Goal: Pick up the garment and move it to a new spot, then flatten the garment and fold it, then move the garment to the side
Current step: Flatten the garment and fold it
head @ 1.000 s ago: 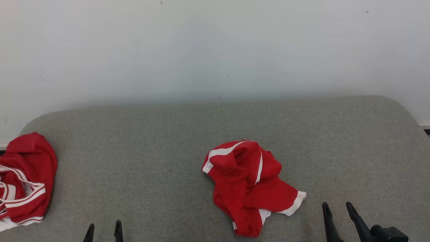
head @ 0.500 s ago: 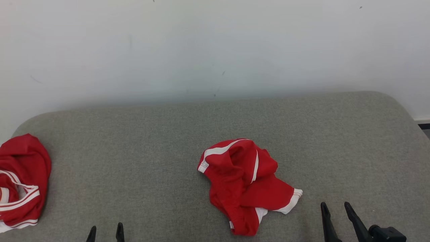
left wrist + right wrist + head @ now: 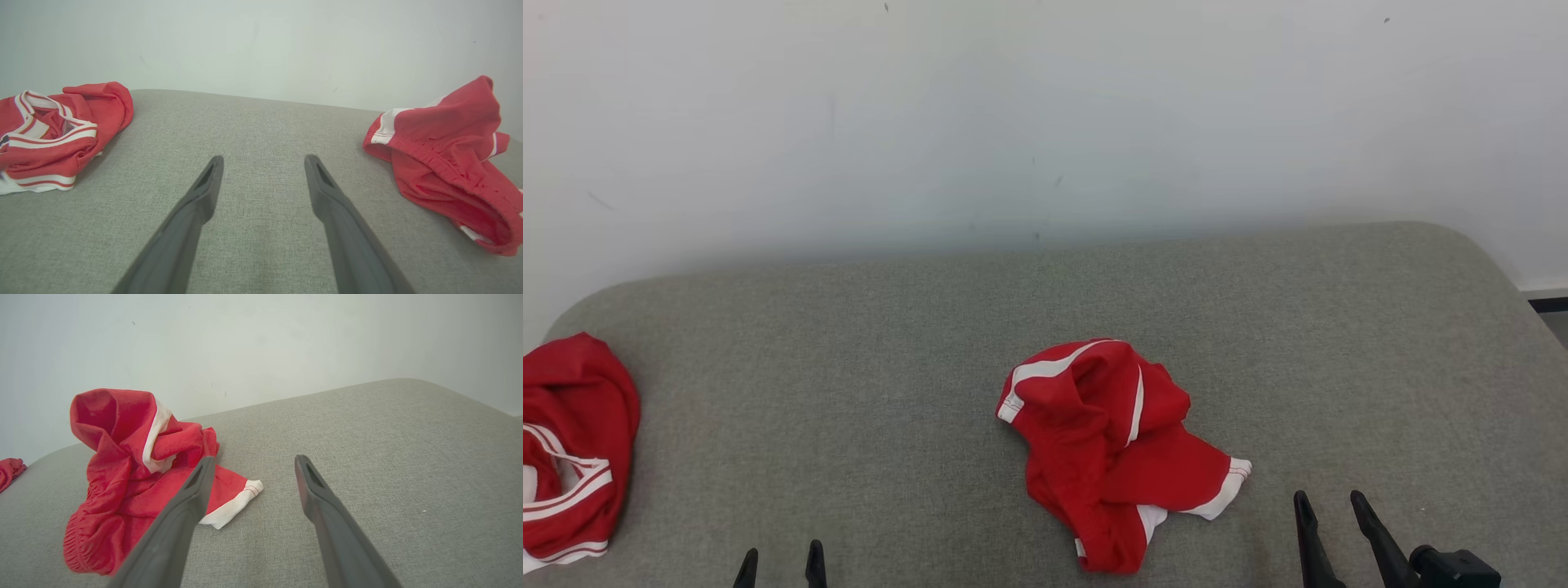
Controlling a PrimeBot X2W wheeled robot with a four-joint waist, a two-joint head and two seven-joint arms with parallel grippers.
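- The right gripper [image 3: 1327, 496] has its jaws moderately apart and holds nothing. It is poised over the grey cushion [image 3: 1380, 367].
- The left gripper [image 3: 782, 549] has its jaws equally apart and empty.
- The red shorts [image 3: 1111, 449] lie crumpled on the cushion, just left of the right jaws and slightly beyond them. They are well to the right of the left jaws, so the right arm is nearer.
- The white cuff [image 3: 229, 506] of one leg points at the right jaws without touching them.
- The long axis appears diagonal, from that near cuff away and leftward to the raised, hollow fold.
- The shorts are thin, soft cloth with white stripes and a gathered elastic waistband [image 3: 449, 175]. They will probably sag when pinched.
- A second garment [image 3: 572, 441], red and white, is bunched far left of the left jaws.
- The cushion is coarse weave with rounded corners, and a plain wall [image 3: 1045, 106] stands beyond it.
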